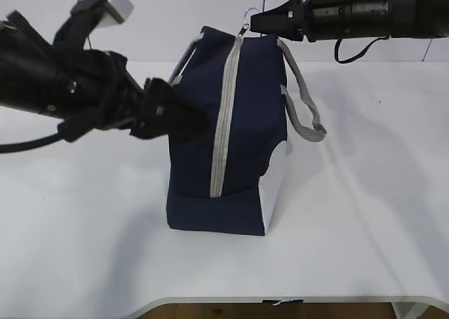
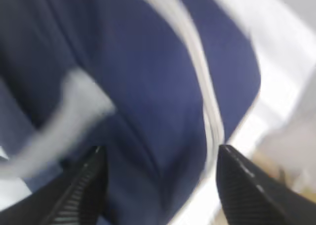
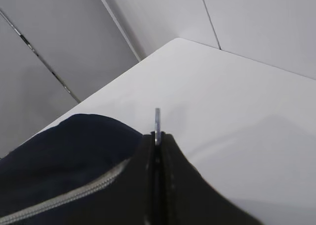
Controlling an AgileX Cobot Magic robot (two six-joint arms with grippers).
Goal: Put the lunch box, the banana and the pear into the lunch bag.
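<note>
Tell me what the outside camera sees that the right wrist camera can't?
Only the exterior view shows the whole lunch bag standing on the white table, its grey handle, white end panel, and the left pincer against the bag's side. Only the right wrist view shows, close up, the right pincer shut on the metal ring pull. Both show the navy fabric, grey zipper and table.

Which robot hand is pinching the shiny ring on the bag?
The right end effector, at the bag's top, pinches the ring. The left end effector is open beside the bag.
</note>
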